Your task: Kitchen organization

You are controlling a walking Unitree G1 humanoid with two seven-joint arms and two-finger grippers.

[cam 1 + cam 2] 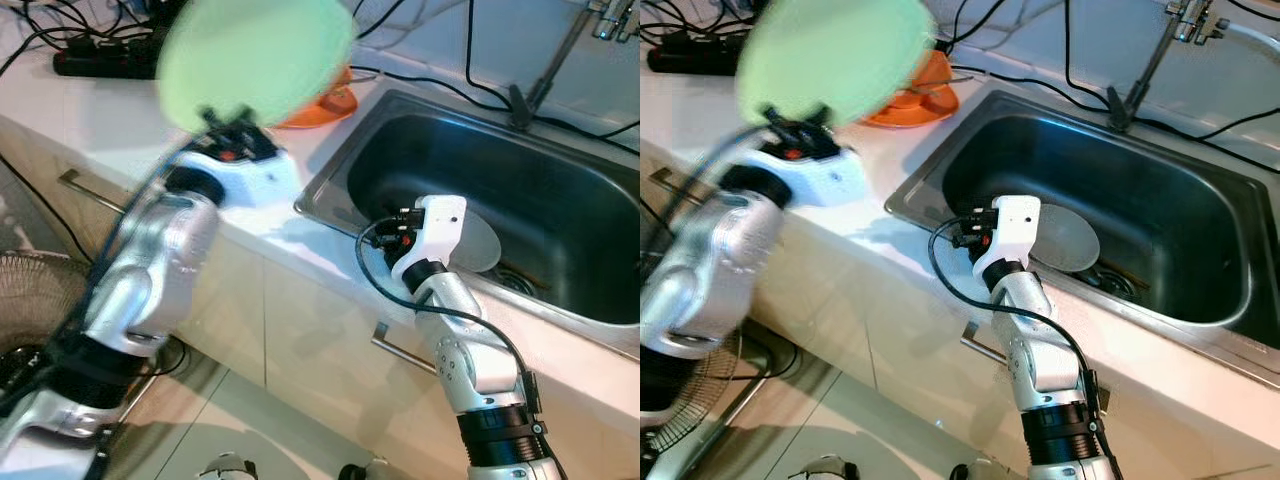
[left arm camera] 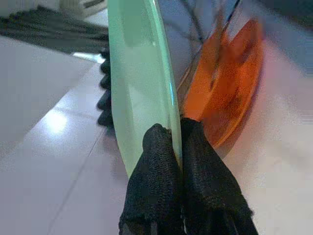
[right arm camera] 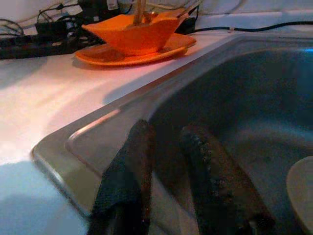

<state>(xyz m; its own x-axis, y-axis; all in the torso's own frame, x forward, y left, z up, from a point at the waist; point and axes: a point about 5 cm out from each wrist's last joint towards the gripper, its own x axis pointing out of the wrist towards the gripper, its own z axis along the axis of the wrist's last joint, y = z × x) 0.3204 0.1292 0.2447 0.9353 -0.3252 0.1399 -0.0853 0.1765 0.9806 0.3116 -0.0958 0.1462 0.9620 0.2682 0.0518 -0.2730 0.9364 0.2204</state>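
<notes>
Left gripper (image 2: 175, 142) has its jaws pinched on the rim of the round pale-green plastic plate (image 1: 255, 60), held above the white counter (image 1: 110, 115), prob for stacking w/ the orange dishes (image 3: 132, 36), while right gripper (image 3: 171, 161) hangs slightly open, empty, over the steel sink's rim.

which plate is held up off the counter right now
The green plate, pinched on edge in the left claw. The orange plate sits on the counter; the grey plate lies in the sink.

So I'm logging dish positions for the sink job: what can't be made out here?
- Green plate: blurred in the eye views, edge-on in the left wrist view, held by the left gripper.
- Grey plate in the sink: partly behind the right arm.
- Orange bowl: contents unclear.
- Right gripper: fingers partly behind its housing in the eye views.
</notes>
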